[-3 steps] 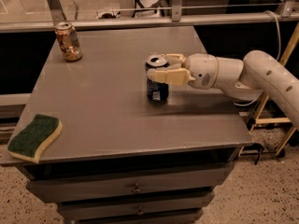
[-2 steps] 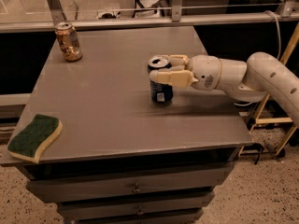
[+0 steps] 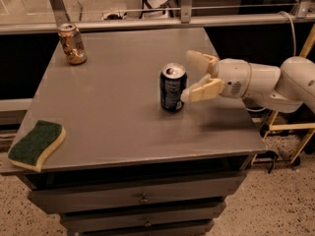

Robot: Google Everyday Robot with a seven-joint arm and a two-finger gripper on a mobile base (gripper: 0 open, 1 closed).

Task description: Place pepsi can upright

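Note:
The pepsi can (image 3: 173, 87), dark blue with a silver top, stands upright on the grey table (image 3: 113, 112), right of its middle. My gripper (image 3: 189, 76) is just to the right of the can, open. Its far finger (image 3: 201, 59) is behind and to the right of the can. Its near finger (image 3: 203, 90) has its tip right by the can's right side. The can is not between the fingers. The white arm (image 3: 266, 82) reaches in from the right.
A gold-bronze can (image 3: 72, 44) stands upright at the table's back left corner. A green and yellow sponge (image 3: 36, 144) lies at the front left corner. Drawers (image 3: 142, 198) are below the tabletop. A metal rail (image 3: 147, 21) runs behind the table.
The fingers were around the can's upper part. They have let go and drawn back to the right. The can stays upright on the table.

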